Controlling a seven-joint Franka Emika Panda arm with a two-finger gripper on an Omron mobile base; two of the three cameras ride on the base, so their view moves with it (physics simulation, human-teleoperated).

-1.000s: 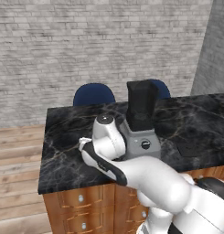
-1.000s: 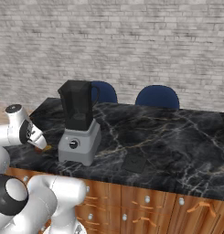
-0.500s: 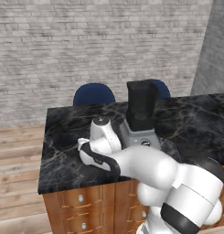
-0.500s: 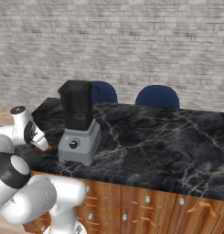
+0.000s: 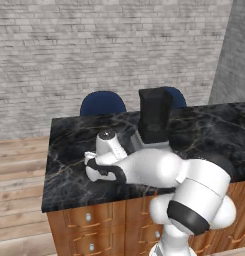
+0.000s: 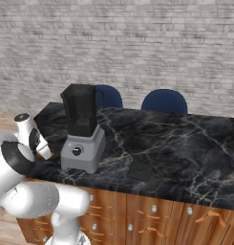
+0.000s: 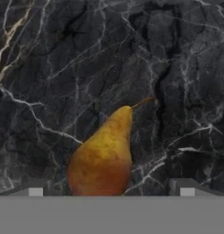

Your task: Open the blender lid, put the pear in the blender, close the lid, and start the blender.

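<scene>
The pear (image 7: 103, 153) lay on the counter (image 7: 54, 68) directly below my gripper (image 7: 109, 188), between my two fingertips (image 7: 33, 189), its stem pointing away. The blender (image 6: 82, 129) stood beside my hand, its lid (image 6: 141, 169) lying farther off beyond it.

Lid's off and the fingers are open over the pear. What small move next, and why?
Probably ease straight down, then close. In the hand view the pear lies on its side on the marble counter, between the open fingers but not yet gripped. The blender lid lies on the counter, so the blender is ready.
</scene>
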